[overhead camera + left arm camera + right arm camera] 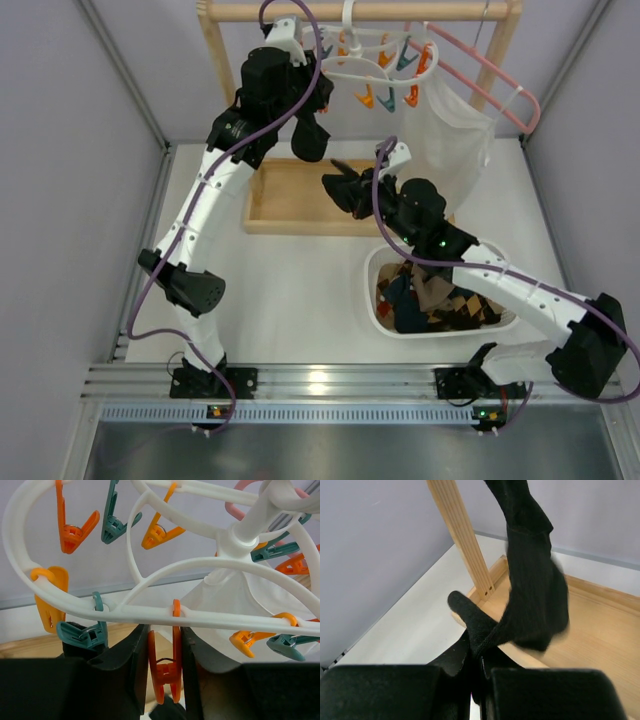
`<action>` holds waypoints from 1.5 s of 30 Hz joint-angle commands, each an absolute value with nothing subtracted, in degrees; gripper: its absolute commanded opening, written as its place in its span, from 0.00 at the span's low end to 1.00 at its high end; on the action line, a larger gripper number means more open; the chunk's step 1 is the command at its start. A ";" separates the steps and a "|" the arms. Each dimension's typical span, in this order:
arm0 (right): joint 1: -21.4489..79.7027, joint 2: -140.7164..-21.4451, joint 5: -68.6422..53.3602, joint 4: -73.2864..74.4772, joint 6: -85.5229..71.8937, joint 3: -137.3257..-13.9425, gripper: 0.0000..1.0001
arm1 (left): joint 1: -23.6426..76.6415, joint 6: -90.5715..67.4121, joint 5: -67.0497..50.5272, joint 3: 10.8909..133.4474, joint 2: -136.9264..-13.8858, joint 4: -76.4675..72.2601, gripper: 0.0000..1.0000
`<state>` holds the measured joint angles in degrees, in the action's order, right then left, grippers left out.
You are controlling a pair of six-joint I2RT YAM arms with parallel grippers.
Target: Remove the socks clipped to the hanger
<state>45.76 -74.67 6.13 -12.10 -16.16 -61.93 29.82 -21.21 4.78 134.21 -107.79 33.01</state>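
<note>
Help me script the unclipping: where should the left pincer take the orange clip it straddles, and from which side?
Squeeze the orange clip across its upper arms, above the spring, since it hangs upright from the hanger with its mouth down. Come from below the ring, as the left pincer does, one finger on each side.

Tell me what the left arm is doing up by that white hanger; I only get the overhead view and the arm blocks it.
Observer: In the left wrist view, the left tool has its fingers against both sides of one orange clip hanging from the hanger.
Operator: And the right arm, has it got anything?
Observer: Yes. The right wrist view shows the right tool shut on the lower part of a black sock.
Operator: Is the sock loose?
Observer: It rises past a wooden post and out of that view; its top end is not shown.
</note>
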 commanded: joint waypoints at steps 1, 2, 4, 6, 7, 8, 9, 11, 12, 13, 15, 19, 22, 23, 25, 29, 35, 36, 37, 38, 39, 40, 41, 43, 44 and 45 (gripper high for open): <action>46.85 -69.35 7.64 -11.43 -15.38 -60.30 0.00 | 29.88 -21.00 4.75 135.70 -107.23 29.36 0.15; 46.76 -67.43 7.91 -10.82 -15.21 -59.07 0.00 | 29.80 -21.44 4.49 135.09 -107.05 29.36 0.15; 46.67 -65.14 8.96 -7.67 -14.07 -58.01 0.00 | 29.88 -21.62 4.13 134.48 -106.17 29.36 0.29; 46.76 -61.27 10.54 -3.54 -12.93 -57.48 0.00 | 29.79 -22.23 3.69 132.90 -105.39 29.36 0.46; 46.76 -58.48 12.20 2.40 -12.57 -57.31 0.00 | 29.88 -22.41 3.52 132.19 -104.25 29.36 0.57; 46.76 -56.97 13.52 5.16 -12.22 -57.22 0.00 | 29.88 -22.50 3.34 131.06 -103.80 29.44 0.63; 46.76 -55.39 14.67 8.40 -12.30 -57.04 0.00 | 29.88 -22.76 3.60 130.26 -103.10 29.44 0.67; 46.58 -51.18 17.48 17.02 -12.66 -56.69 0.00 | 29.88 -23.20 4.56 128.07 -100.73 29.27 0.73; 46.58 -49.85 18.27 19.83 -13.53 -56.69 0.00 | 29.88 -23.20 5.88 127.36 -99.77 29.35 0.76; 46.50 -48.70 19.50 22.30 -14.06 -56.60 0.00 | 29.88 -23.12 6.58 126.66 -98.97 29.44 0.80; 46.32 -46.06 20.56 31.00 -15.90 -57.48 0.00 | 29.97 -22.85 8.95 124.20 -96.07 29.44 0.92; 46.23 -44.91 25.65 44.54 -19.50 -60.89 0.00 | 29.97 -22.06 12.29 118.93 -90.10 29.44 0.98; 46.32 -47.10 29.07 54.12 -23.36 -62.92 0.00 | 29.88 -22.41 14.31 111.21 -83.43 29.36 0.98; 46.23 -47.72 30.66 56.14 -23.99 -63.02 0.00 | 29.97 -22.50 14.94 109.62 -83.41 29.44 0.98; 46.23 -49.04 33.99 59.58 -24.87 -62.58 0.00 | 29.88 -23.55 16.34 106.54 -79.20 29.44 0.98; 45.97 -52.63 34.98 61.00 -26.37 -61.18 0.00 | 29.97 -25.74 14.43 97.59 -71.21 29.44 0.98; 40.62 -60.53 27.88 51.97 -24.26 -56.26 0.00 | 29.97 -26.02 13.09 84.23 -57.94 29.53 0.98; 39.74 -61.77 25.08 50.73 -24.08 -55.38 0.00 | 29.97 -25.32 13.27 82.81 -56.53 29.97 0.98; 38.94 -62.92 23.74 48.89 -23.91 -52.93 0.00 | 29.88 -24.79 13.53 81.49 -55.12 30.23 0.98; 37.72 -65.02 22.08 44.95 -23.04 -51.61 0.00 | 29.97 -24.52 13.62 79.13 -51.80 30.76 0.98; 36.84 -66.08 18.06 42.91 -22.77 -50.29 0.00 | 29.97 -24.26 13.62 78.23 -50.46 32.07 0.98; 35.78 -67.31 16.28 40.80 -22.33 -47.40 0.00 | 29.97 -23.56 13.62 77.70 -49.06 32.86 0.98; 33.86 -69.67 14.87 38.78 -21.89 -46.07 0.00 | 29.88 -23.03 13.45 76.65 -47.04 33.65 0.98; 31.13 -73.54 11.97 34.46 -22.14 -43.43 0.00 | 29.97 -21.19 12.83 74.90 -44.75 34.98 0.98; 30.33 -74.26 10.91 32.97 -21.71 -42.64 0.00 | 29.97 -20.57 12.66 74.36 -42.65 35.24 0.98; 29.97 -74.88 9.16 31.04 -21.53 -41.93 0.00 | 29.88 -20.13 12.48 73.83 -41.50 35.51 0.98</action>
